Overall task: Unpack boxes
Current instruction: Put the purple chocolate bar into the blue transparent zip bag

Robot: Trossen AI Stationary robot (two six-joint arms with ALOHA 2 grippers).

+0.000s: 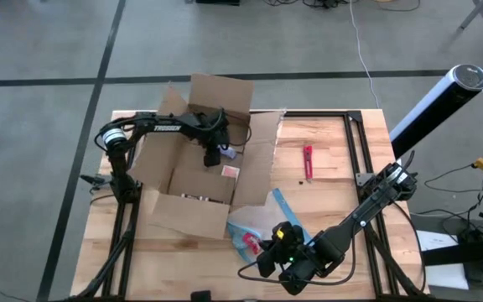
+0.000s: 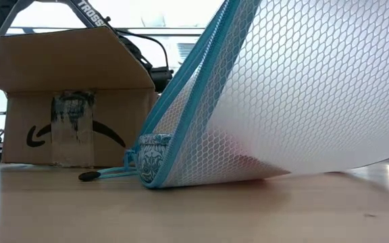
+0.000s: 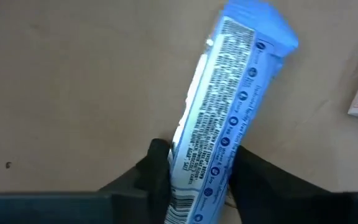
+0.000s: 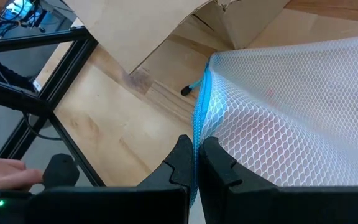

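Left gripper, inside the box, clamps a blue tube to lift it out, while right gripper pinches the mesh pouch beside the box.

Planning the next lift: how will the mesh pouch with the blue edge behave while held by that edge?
The mesh pouch, pinched at its blue edge by the right gripper, likely hangs floppy: it drapes in the low view. Probably light. Its far end touching the table may drag.
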